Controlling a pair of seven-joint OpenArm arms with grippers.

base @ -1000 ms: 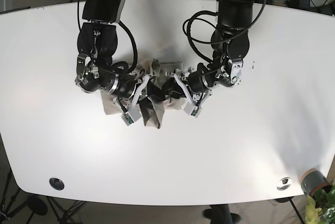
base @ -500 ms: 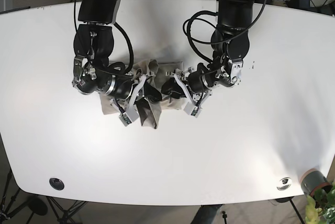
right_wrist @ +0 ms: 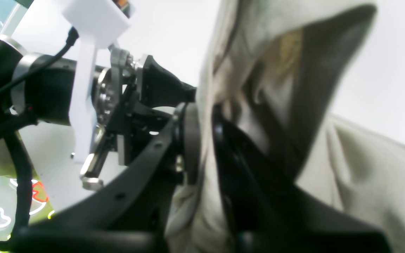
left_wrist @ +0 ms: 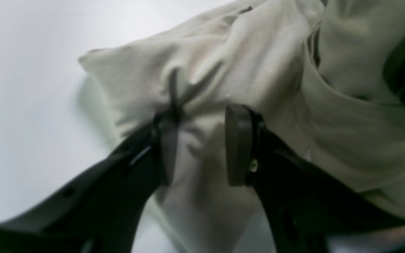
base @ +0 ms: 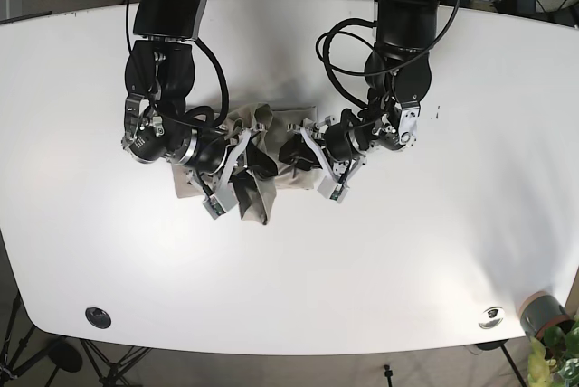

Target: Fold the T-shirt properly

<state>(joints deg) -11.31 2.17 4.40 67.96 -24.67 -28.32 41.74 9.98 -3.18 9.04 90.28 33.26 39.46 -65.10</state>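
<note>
Sprawling across most of the base view, the white table [base: 434, 251] carries the T-shirt [base: 271, 147] as a crumpled beige heap just above the frame's middle, caught between the two arms. Its bulk runs roughly left to right, while one bunched flap hangs toward the lower middle of the frame.

That flap belongs to the right gripper [right_wrist: 202, 140], which sits left of centre in the base view. In its wrist view the jaws are pinched nearly together with a fold of cloth running up between them, so it has the shirt firmly clamped. The fabric rises toward the upper right of that frame and drapes off to the lower right.

Opposite it, at the cloth's right-hand end in the base view, the left gripper [left_wrist: 200, 144] stands partly open. Its two dark pads straddle a raised ridge of fabric, the left one pressing a crease, the right one merely alongside; the hold looks loose at best. The shirt spreads from there toward the upper right of that frame.
</note>
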